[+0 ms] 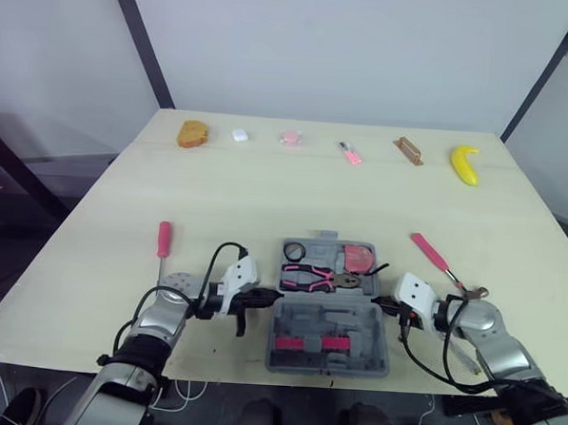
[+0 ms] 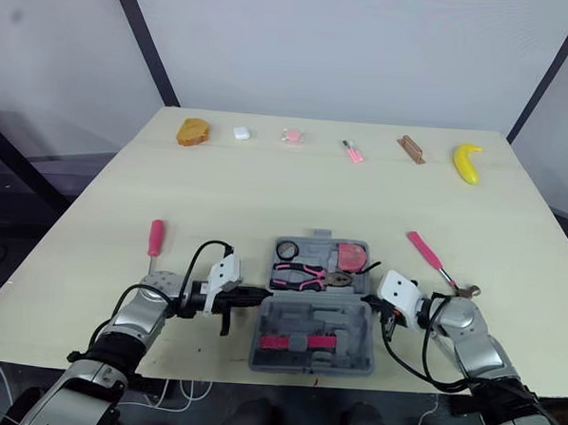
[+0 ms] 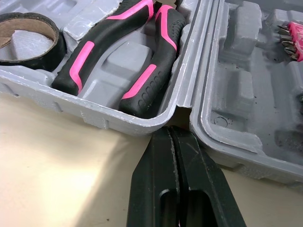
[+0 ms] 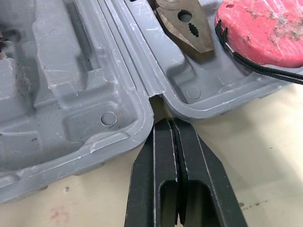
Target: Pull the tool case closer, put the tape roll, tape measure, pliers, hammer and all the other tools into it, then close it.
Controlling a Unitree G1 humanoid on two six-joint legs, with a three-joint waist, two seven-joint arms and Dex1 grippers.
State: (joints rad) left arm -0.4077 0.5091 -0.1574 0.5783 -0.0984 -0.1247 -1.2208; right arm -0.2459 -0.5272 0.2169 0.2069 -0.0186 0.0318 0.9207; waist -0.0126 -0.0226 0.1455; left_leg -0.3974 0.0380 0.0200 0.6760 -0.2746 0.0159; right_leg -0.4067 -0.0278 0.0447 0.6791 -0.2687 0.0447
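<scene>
two grippers had their fingers pressed together, the left gripper (image 3: 171, 137) and right gripper (image 4: 173, 125) tipping the hinge gap on either side of the open tool case (image 1: 328, 315) at the table's (image 1: 266, 193) near edge. inside lay one pliers (image 1: 309, 277), lengthwise left-right, handles left, one tape roll (image 1: 294, 250) and one tape measure (image 1: 360, 258). outside lay one hammer (image 1: 434, 257), slanted, and one screwdriver (image 1: 164, 239), near-to-far.

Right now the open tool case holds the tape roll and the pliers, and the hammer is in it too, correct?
Not quite. The tool case is open and holds the tape roll and the pliers, but the hammer lies on the table to the case's right, as the left eye view shows.
</scene>
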